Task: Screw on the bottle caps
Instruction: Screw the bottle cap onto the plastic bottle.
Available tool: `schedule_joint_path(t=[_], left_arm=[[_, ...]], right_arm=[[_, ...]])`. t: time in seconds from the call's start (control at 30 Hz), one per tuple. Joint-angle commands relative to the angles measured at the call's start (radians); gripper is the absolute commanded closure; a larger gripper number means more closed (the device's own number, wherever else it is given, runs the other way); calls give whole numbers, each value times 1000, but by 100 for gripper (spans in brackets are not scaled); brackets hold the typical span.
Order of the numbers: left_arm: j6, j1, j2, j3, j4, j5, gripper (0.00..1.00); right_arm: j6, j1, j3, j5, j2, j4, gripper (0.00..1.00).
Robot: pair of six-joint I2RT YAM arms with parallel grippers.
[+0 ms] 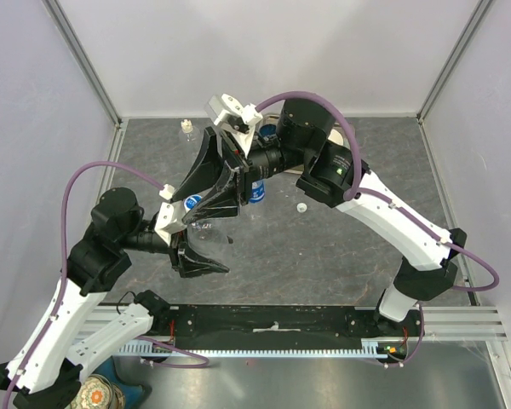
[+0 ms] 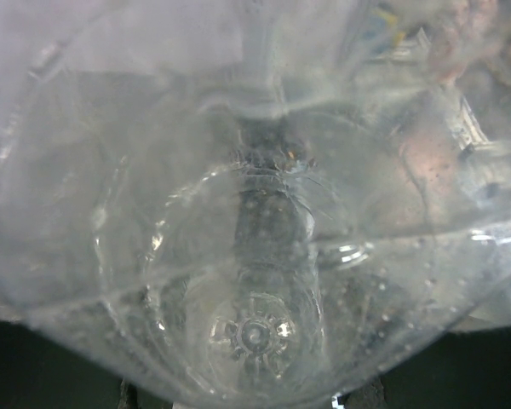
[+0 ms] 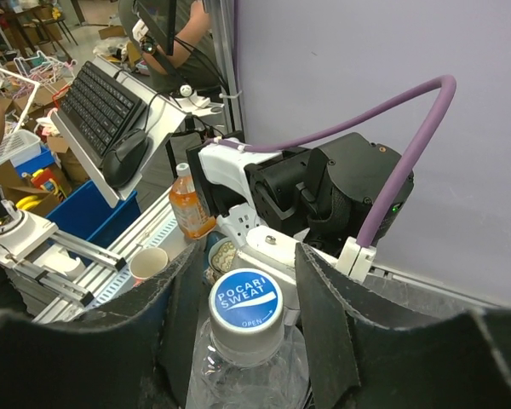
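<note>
My left gripper [image 1: 203, 254] is shut on a clear plastic bottle [image 1: 209, 233] and holds it tilted above the table. The bottle fills the left wrist view [image 2: 255, 332] and hides my fingers there. A cap with a blue printed top [image 3: 245, 302] sits on the bottle's neck [image 3: 238, 375] and also shows in the top view [image 1: 193, 202]. My right gripper [image 3: 249, 256] is open, with one black finger on each side of this cap and a small gap to each. In the top view my right gripper [image 1: 196, 210] reaches down onto the bottle's top.
A blue-labelled bottle [image 1: 256, 189] stands just right of the grippers. A loose white cap [image 1: 301, 207] lies on the table to its right. A small clear bottle [image 1: 186, 126] stands at the back left. A dark blue cup [image 1: 268, 134] shows behind my right arm.
</note>
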Motion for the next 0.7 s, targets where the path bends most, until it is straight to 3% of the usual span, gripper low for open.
schedule_joint_path(t=[0.0,0.17,0.4,0.5,0.63,0.67], left_arm=[[27,1,-9,0,11,-17,98],[22,3,-11,3,17,-40,98],[21,4,-17,3,26,-93,98],[19,4,-15,9,42,-188,98],[1,4,-12,31,72,-412,98],[-5,4,-11,34,91,-451,98]], right_arm=[[7,-1,-13,-21,-36,37,47],[5,-5,-26,-18,-44,38,58],[8,-13,-54,-1,-65,35,90],[-10,-21,-78,46,-85,-7,92],[-111,-25,-124,267,-113,-126,98],[-113,-24,-156,386,-128,-138,99]])
